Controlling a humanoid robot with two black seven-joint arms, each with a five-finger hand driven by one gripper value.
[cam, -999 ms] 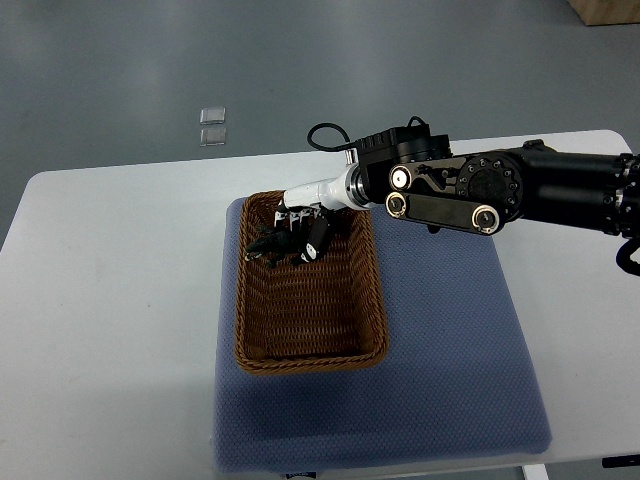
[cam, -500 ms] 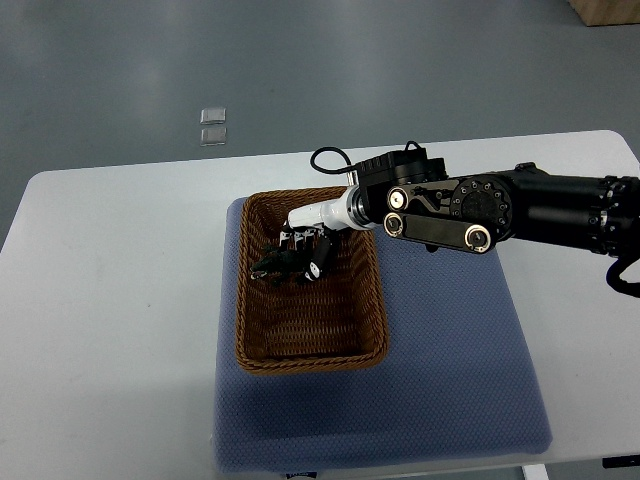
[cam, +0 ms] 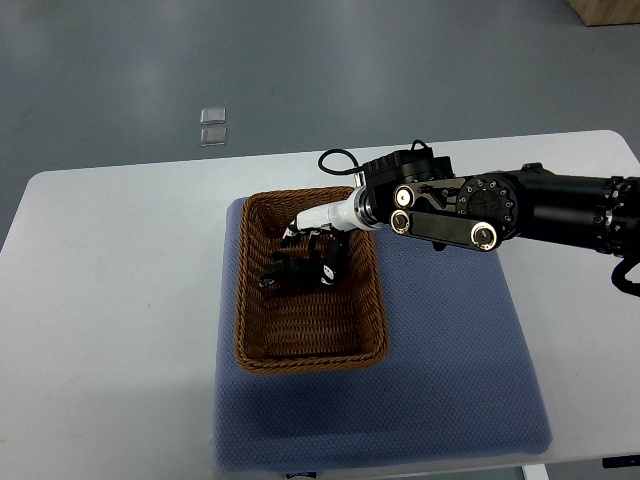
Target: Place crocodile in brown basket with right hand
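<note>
The brown wicker basket point(cam: 308, 349) sits on a blue mat on the white table. My right arm reaches in from the right edge, and its hand point(cam: 312, 256) is down inside the basket's far half. A dark green crocodile point(cam: 283, 273) shows among the fingers, low over the basket's floor. The fingers are still around the toy, but the hand is opening to let it go. Whether the crocodile touches the basket's bottom cannot be told. The left arm is out of view.
The blue mat point(cam: 450, 370) covers the table's middle and right. Two small clear squares point(cam: 212, 125) lie on the grey floor beyond the table's far edge. A cardboard box corner point(cam: 610, 10) shows at the top right.
The right hand with the crocodile has moved lower and slightly toward the near-right, deeper into the basket. The forearm shifted a little right.
</note>
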